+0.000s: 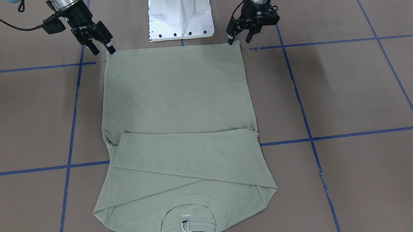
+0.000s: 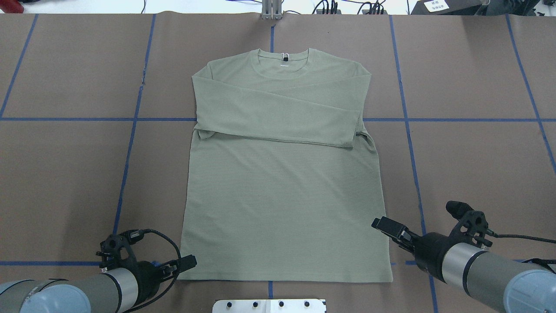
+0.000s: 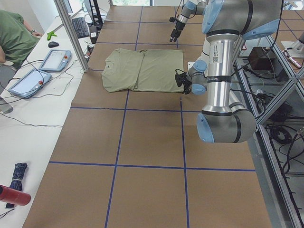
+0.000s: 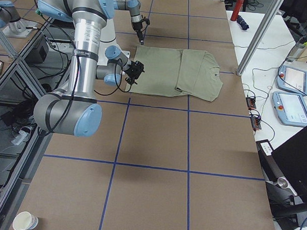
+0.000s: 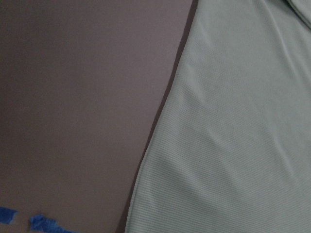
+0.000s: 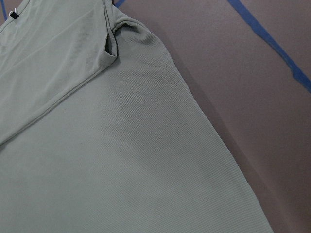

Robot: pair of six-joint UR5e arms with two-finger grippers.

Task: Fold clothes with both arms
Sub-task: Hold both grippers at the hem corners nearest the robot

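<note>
While both sleeves lie folded across its chest, the shirt [image 2: 282, 195] rests flat on the brown table [image 2: 65, 174], collar at the far side from the robot and hem nearest the white pedestal base [image 1: 180, 14]. The body is spread smooth, with one sleeve crossing over the other just below the collar.

The left gripper [image 1: 239, 39] hangs at the hem corner on the robot's left. Its jaws are spread, with nothing between them, and one fingertip [image 1: 229, 41] sits right at the corner of the cloth while the other is off the shirt, over bare table. The right gripper [image 1: 102, 48] stands the same way at the opposite hem corner: jaws apart and empty, the inner fingertip [image 1: 111, 49] well above the cloth, short of the corner. Whether the left gripper's fingertip actually touches the cloth cannot be told.

From the left wrist camera, the shirt's side edge runs slantwise over the brown surface, beside a scrap of blue tape [image 5: 29, 221]. From the right wrist camera, the cloth fills most of the view, with the folded sleeve and armpit crease at the top.
</note>
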